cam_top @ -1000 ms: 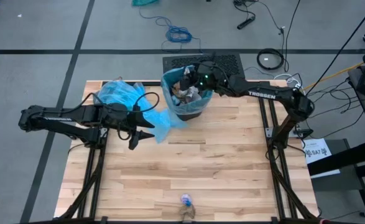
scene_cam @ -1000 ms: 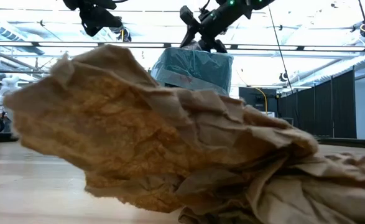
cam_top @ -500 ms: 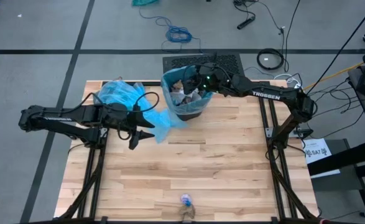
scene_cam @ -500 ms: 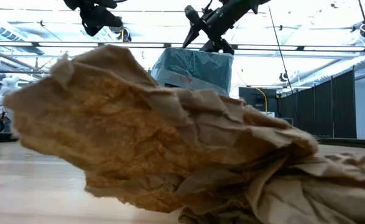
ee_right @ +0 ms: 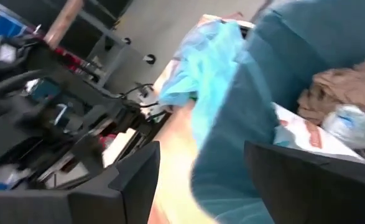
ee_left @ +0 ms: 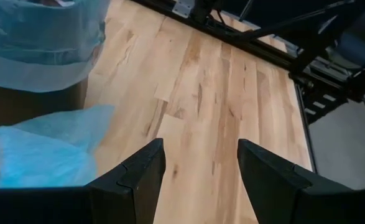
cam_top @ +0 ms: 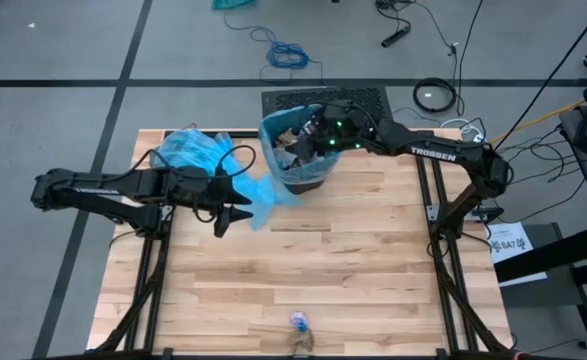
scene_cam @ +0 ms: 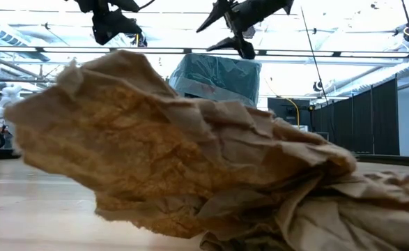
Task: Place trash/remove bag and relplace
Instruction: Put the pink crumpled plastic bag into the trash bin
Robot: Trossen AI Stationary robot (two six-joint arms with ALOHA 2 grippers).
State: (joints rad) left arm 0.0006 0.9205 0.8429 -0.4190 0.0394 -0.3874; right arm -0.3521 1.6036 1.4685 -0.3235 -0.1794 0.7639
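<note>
A bin lined with a blue bag (cam_top: 295,160) stands at the table's far middle, holding trash: brown and white wads (ee_right: 341,102). My right gripper (cam_top: 301,135) hovers open just above the bin's mouth, also seen in the low view (scene_cam: 225,28), with nothing between its fingers. My left gripper (cam_top: 235,215) hangs open above the table left of the bin, over a flat pale blue bag (cam_top: 261,195) that lies on the wood. A brown paper wad (scene_cam: 190,160) and a small blue bit (cam_top: 298,321) lie at the table's near edge.
A crumpled blue bag (cam_top: 195,150) lies at the far left of the table. A black mat (cam_top: 323,100) sits behind the bin. Bare wood (cam_top: 313,260) stretches across the table's middle and right. Cables lie on the floor beyond.
My right gripper has moved a little toward the table's near edge and turned; its fingers now stand wider apart. The bin and the bags have stayed where they were.
</note>
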